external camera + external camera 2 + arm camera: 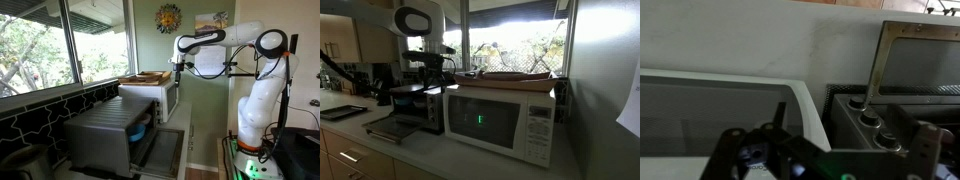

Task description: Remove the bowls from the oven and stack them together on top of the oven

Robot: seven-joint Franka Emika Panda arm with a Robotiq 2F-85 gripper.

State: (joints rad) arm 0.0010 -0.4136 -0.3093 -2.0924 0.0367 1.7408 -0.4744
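The grey oven [100, 135] stands on the counter with its front door dropped open; it also shows in an exterior view [420, 105] and, with its knobs, in the wrist view [872, 118]. A blue bowl [140, 128] shows inside the oven cavity. The pale pink bowl is hidden. My gripper [178, 68] hangs in the air above the gap between the oven and the white appliance, well above the oven's top [432, 64]. In the wrist view its fingers [830, 165] are spread wide and hold nothing.
A white microwave [500, 120] stands right beside the oven, with a flat wooden tray [145, 77] on top. A window runs along the wall behind. A dark tray [342, 112] lies on the counter beyond the oven's open door [388, 128].
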